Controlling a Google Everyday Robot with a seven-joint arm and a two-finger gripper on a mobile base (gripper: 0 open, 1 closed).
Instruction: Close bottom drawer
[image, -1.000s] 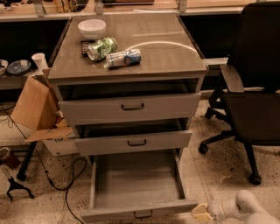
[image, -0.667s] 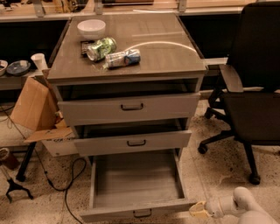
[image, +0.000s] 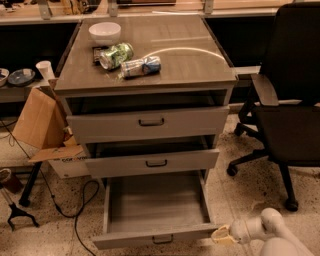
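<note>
The bottom drawer (image: 155, 207) of the grey wood-grain cabinet is pulled far out. Its wide flat tray looks empty and its narrow front panel with a small dark bar handle (image: 162, 240) sits at the frame's bottom edge. My gripper (image: 220, 234) is low at the bottom right, its yellowish tip just right of the drawer front's right corner. The white arm (image: 265, 230) runs off to the lower right.
The top drawer (image: 150, 122) and middle drawer (image: 155, 162) are slightly open. On the cabinet top are a white bowl (image: 105, 33) and two cans (image: 127, 60). A black office chair (image: 287, 115) stands at right, a cardboard box (image: 42, 125) and cables at left.
The gripper has moved left towards the bottom drawer's front right corner, and the arm now shows further into the frame. The bottom drawer has moved in slightly.
</note>
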